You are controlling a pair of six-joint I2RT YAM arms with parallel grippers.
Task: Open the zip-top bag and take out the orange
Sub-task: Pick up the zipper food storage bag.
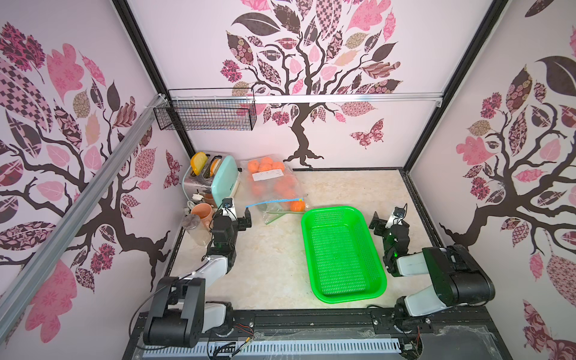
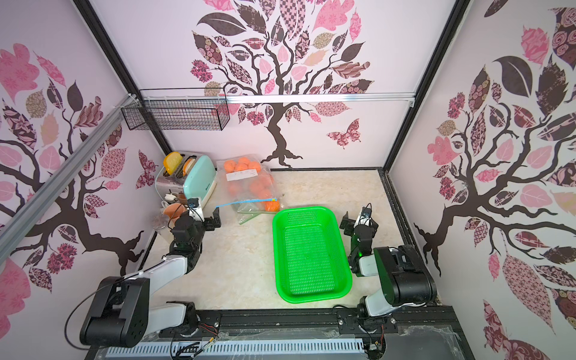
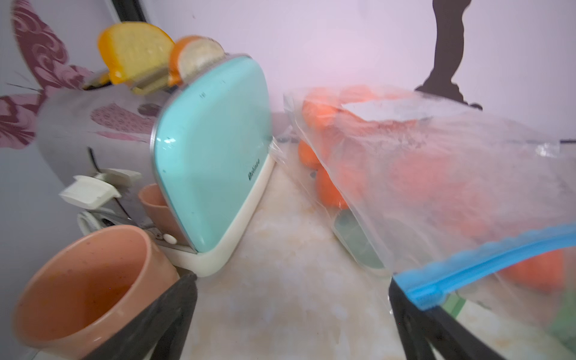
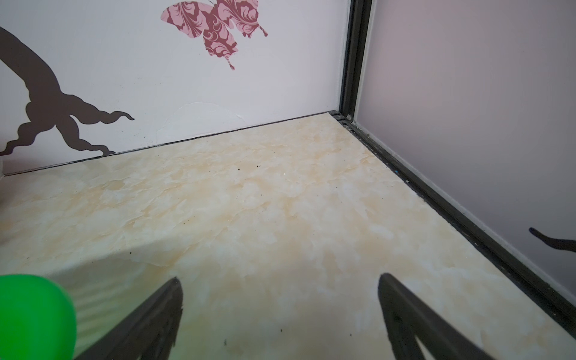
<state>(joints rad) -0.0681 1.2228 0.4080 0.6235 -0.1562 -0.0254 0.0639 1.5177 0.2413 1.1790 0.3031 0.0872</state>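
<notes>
L gripper (image 1: 245, 219) spread, empty, at the left end of the blue zip strip (image 1: 274, 202). In the wrist view the strip end overlaps one finger (image 3: 414, 318); contact y/n can't tell. R gripper (image 1: 378, 223) spread, empty, over bare counter (image 1: 274, 265) right of the green basket (image 1: 378, 274).

Progress: approx zero. Strip reads as one unbroken line, so I'd call it shut. Zip-top bag (image 1: 274, 184) lies far-left of centre, just right of the toaster (image 1: 224, 180). Basket empty. Left to do: pinch, unzip, pull the fruit.

Counts:
- 2 bags
- oranges (image 1: 265, 166) inside: at least 7, overlap blocks an exact no.
- 1 orange (image 1: 297, 205) on the near side of the strip, in/out unclear
- 1 basket
- 1 toaster, 2 bread slices (image 1: 199, 162)
- 2 cups (image 3: 84, 286)
- 1 clear jar (image 1: 194, 229)
</notes>
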